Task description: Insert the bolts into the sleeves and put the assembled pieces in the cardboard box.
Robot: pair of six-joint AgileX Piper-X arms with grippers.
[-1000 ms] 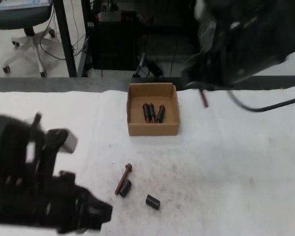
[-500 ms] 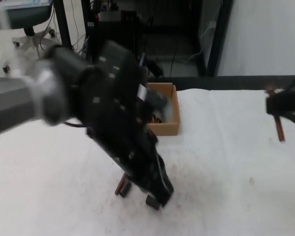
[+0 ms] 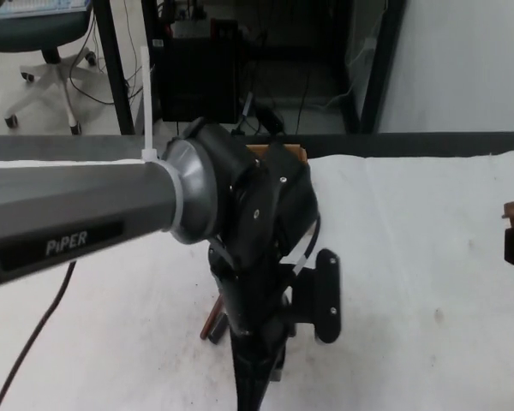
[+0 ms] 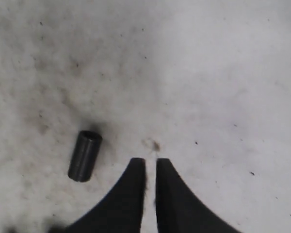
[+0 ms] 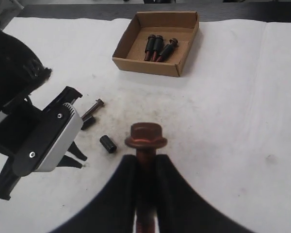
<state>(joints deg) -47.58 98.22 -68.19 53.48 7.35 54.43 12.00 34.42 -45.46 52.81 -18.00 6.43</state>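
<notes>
Left hand [image 4: 148, 163]: two black tapered fingers pressed almost together, a thin slit between the tips, nothing pinched; the tips point down close over the white cloth-covered worktop [image 4: 218, 73], which is flecked with dark smudges there; a short black cylindrical sleeve [image 4: 85, 155] lies on its side just beside the fingertips, apart from them, its open bore visible at one end.

Right hand [image 5: 145, 162]: black fingers closed on the shank of a copper-coloured flanged hex-head bolt [image 5: 145, 137]; the head stands clear above the fingertips, the shank upright between them; in the high view this hand hangs over the right side of the worktop, well apart from the other parts.

Between the two hands, in the right wrist view: the lone sleeve lies near the left hand's fingers; a second copper-coloured bolt [image 5: 93, 108] lies flat on the smudged cloth; a second black sleeve [image 5: 87, 122] sits at its shank end, touching or just beside it; whether that bolt enters the sleeve cannot be told.

Farther out, toward the worktop's far edge: an open brown cardboard box [image 5: 144, 67] holding three assembled pieces [image 5: 158, 46], bolts seated in black sleeves, lying side by side on its floor; in the high view the grey-and-black left arm [image 3: 86, 214] crosses in front of the box and covers most of it.
</notes>
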